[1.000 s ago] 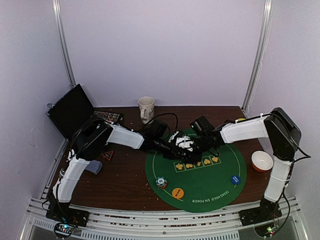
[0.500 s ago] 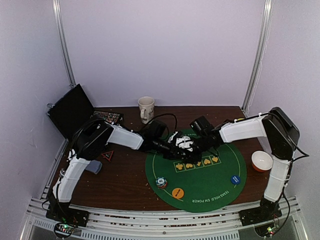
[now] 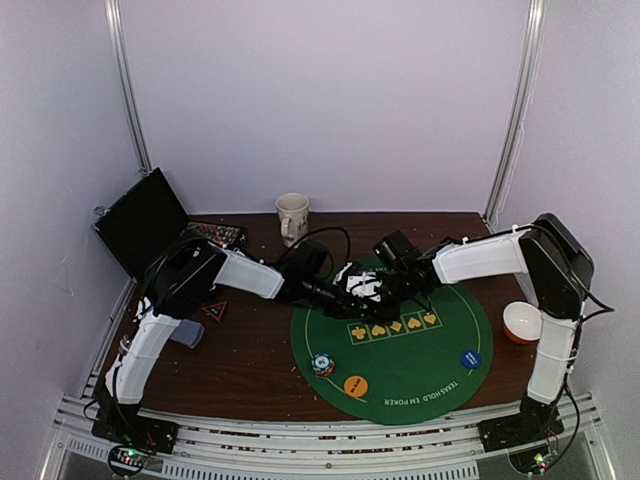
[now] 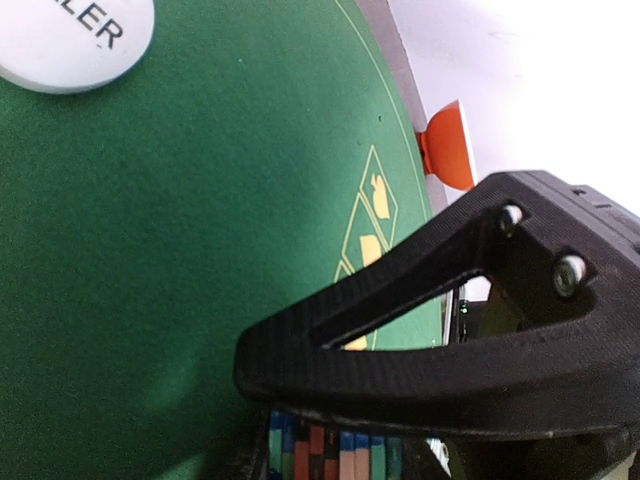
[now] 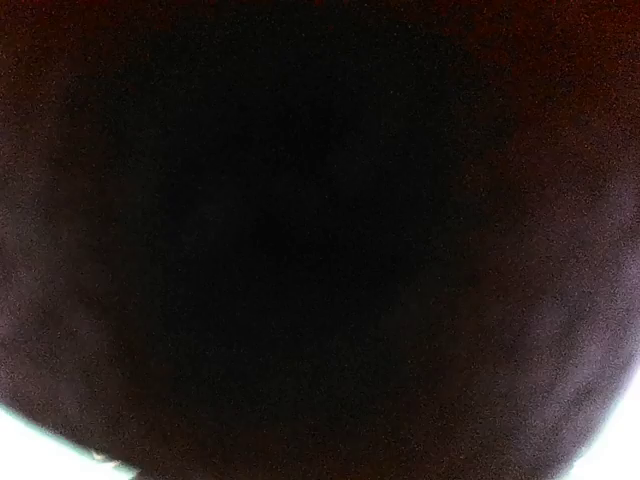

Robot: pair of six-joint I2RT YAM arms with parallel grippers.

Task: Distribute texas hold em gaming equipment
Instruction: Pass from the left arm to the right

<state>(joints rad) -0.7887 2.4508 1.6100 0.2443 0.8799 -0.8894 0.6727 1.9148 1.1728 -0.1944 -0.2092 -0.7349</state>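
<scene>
Chip stack (image 4: 330, 452), edge-striped, sits gripped between ribbed black left fingers (image 4: 400, 385).

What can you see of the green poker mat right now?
The green poker mat is a round, felt-looking sheet lying flat on the brown table, right of centre. Yellow suit boxes cross its middle; yellow lettering follows its near edge. A striped chip stack, an orange disc and a blue disc rest on it.

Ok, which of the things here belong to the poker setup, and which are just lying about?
Belongs to the job: green mat, chip stack on it, striped chips close in the left wrist view, orange disc, blue disc, white dealer button, open black case.

Lying about: mug, orange bowl.
</scene>
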